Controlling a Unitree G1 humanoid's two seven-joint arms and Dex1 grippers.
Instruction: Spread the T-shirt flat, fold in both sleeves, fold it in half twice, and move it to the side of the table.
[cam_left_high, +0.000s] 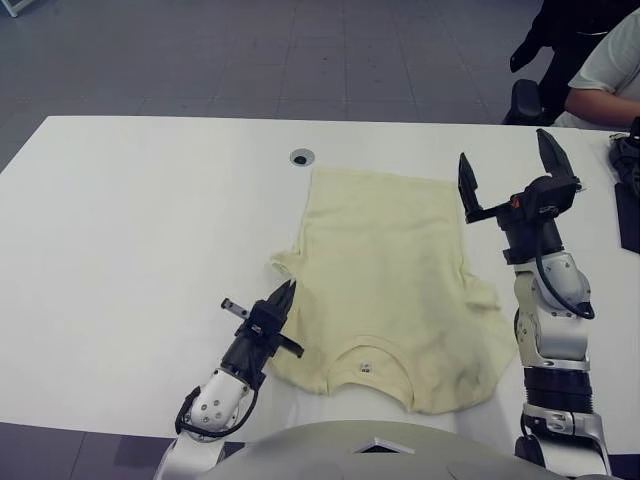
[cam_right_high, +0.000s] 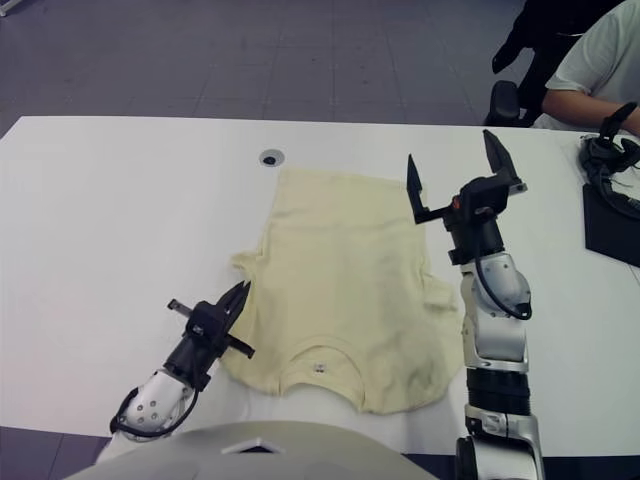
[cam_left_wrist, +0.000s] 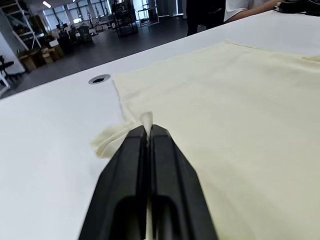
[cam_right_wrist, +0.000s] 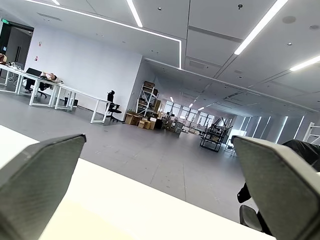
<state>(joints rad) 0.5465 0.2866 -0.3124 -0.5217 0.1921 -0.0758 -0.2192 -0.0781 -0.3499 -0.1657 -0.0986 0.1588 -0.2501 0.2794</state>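
Closest in, the left jaws are closed tight together at the near left side of the T-shirt (cam_left_high: 385, 280), and in the left wrist view a small tuck of pale cloth from the left sleeve (cam_left_high: 283, 263) stands up right at their tips, so they seem to have only a thin pinch of it. The shirt lies on the white desk (cam_left_high: 130, 230) with its collar (cam_left_high: 365, 360) towards the robot and its hem (cam_left_high: 380, 178) away, mostly flat, though both the left sleeve and the right sleeve (cam_left_high: 487, 297) are bunched and creased. The right jaws are spread wide and held up above the desk beside the far right corner of the shirt, gripping nothing. The likeliest trouble, as I judge it, is that so shallow a bite slips free once the sleeve is lifted or drawn across, leaving the sleeve crumpled where it is. If the pinch does hold, nothing pins the body of the shirt, so a pull may drag the whole garment over the smooth desk and skew it instead of folding the sleeve alone. The pinch may also have caught both layers, which would lift the shoulder and pull the collar out of line. The creases by the right sleeve would get folded in if left as they are. Should the shirt slide away from the robot, its hem lies near the cable hole (cam_left_high: 301, 157)
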